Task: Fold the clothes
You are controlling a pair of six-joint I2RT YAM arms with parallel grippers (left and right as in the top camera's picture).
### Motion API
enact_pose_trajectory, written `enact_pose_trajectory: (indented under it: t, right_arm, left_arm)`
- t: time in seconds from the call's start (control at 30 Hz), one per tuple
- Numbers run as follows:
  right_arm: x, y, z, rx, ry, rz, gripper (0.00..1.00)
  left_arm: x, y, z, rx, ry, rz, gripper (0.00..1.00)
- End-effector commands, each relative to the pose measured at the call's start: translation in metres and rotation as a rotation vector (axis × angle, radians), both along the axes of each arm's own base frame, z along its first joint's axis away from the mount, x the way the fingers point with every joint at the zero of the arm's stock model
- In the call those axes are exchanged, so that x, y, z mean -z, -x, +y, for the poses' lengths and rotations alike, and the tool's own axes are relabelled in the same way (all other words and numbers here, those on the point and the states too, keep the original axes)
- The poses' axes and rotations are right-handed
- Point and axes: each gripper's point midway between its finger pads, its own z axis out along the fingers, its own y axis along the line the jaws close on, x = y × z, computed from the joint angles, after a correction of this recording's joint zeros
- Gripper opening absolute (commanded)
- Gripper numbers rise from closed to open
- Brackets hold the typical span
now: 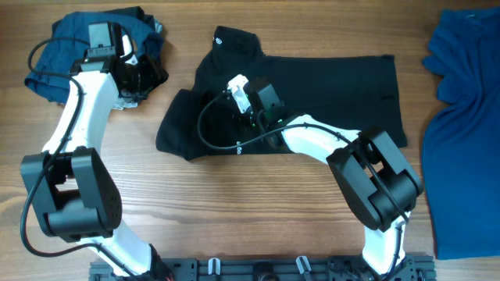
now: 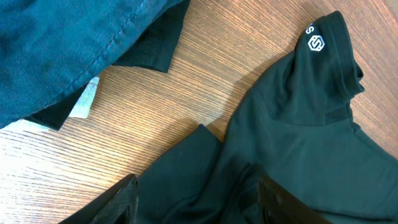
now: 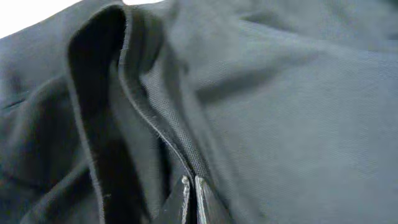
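The black collared shirt [image 1: 336, 86] lies across the middle of the table, collar at the upper left, with a small white logo [image 2: 317, 42] on it. My right gripper [image 1: 248, 119] is low over its left part. In the right wrist view the fingers [image 3: 191, 184] are shut on a hemmed fold of the black shirt [image 3: 280, 112]. My left gripper [image 1: 144, 78] is at the edge of a dark blue garment [image 1: 70, 39], left of the shirt. Its fingers [image 2: 199, 208] are open, with black shirt fabric [image 2: 298, 137] showing between them.
A royal blue garment [image 1: 465, 117] lies along the right edge of the table. The dark blue garment [image 2: 56, 50] has a pale cloth sticking out from under it. Bare wood [image 2: 186, 87] shows between it and the shirt.
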Motion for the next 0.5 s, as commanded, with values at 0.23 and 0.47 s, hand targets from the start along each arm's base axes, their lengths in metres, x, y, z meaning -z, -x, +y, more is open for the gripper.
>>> enact_pose_trajectory:
  t: [0.23,0.47]
  right_arm:
    - [-0.063,-0.065,-0.028,0.126,0.071,-0.280,0.04]
    - [-0.095,-0.099,-0.055,0.181,-0.023,-0.373,0.62]
  left_arm:
    - [-0.015,-0.001,-0.005,0.024,0.001,-0.038,0.65]
    - [-0.014,0.000,-0.005,0.024,0.001,-0.033,0.66]
